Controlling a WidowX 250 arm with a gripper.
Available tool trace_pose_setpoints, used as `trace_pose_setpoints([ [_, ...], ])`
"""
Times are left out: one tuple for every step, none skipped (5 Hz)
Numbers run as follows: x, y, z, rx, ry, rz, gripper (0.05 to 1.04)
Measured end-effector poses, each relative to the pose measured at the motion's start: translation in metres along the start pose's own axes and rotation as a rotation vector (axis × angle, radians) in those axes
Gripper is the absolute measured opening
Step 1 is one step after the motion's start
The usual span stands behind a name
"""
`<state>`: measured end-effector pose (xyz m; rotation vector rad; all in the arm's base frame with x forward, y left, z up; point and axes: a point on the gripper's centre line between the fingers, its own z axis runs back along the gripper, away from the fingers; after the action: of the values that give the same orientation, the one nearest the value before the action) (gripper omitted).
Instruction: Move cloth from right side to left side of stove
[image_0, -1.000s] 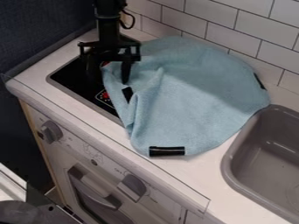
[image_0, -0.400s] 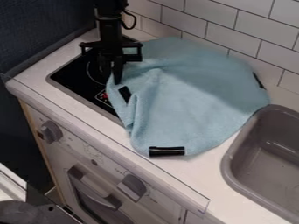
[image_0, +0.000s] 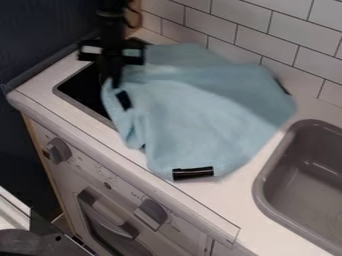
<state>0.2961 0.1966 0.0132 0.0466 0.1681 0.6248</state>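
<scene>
Cloth (image_0: 200, 110), pale blue and rumpled, is spreading over the middle of the pale surface (image_0: 234, 197), its left part covering some of the stove and its right part lying outside the stove, towards the sink. A white tiled wall (image_0: 287, 35) is rising behind it, and a pale oven front (image_0: 87, 160) is dropping down below the near edge of the surface. A grey sink (image_0: 300, 185) is sitting at the right, its rim near the cloth. The black stove (image_0: 83, 90) is showing at the cloth's left, inside its light border. Above it, the black arm (image_0: 110, 25) is hanging from the top edge of the view, and the hand (image_0: 114, 82) is pinching the cloth's left edge, its fingers standing narrow over the stove. Two grey knobs, one left (image_0: 59, 150) and one nearer the middle (image_0: 151, 214), are sticking out of the oven front. Black strips are marking the cloth: one (image_0: 193, 173) is lying along its near edge, another (image_0: 123, 100) is slanting just below the hand.
</scene>
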Motion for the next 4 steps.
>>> trace_pose_setpoints([
  [0.011,0.038,0.000,0.013,-0.002,0.049,0.052],
  [0.022,0.064,0.002,0.038,-0.014,0.082,0.052],
  [0.027,0.081,0.009,0.056,-0.039,0.082,0.064],
  [0.022,0.081,-0.002,0.047,-0.035,0.049,0.195],
])
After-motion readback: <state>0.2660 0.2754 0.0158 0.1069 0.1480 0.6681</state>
